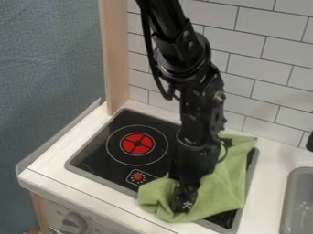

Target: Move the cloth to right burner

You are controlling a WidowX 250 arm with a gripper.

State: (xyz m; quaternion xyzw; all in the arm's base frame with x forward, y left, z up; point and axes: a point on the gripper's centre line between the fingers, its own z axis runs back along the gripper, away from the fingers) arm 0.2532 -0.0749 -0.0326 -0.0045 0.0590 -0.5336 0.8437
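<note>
The gripper touches the green cloth on the stovetop; its opening and any grip cannot be determined.

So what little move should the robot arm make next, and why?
Probably let go, if it has hold, and lift the gripper gently up off the cloth: the cloth already lies across the right side of the stove, where it is meant to go, and the left burner is uncovered.
</note>
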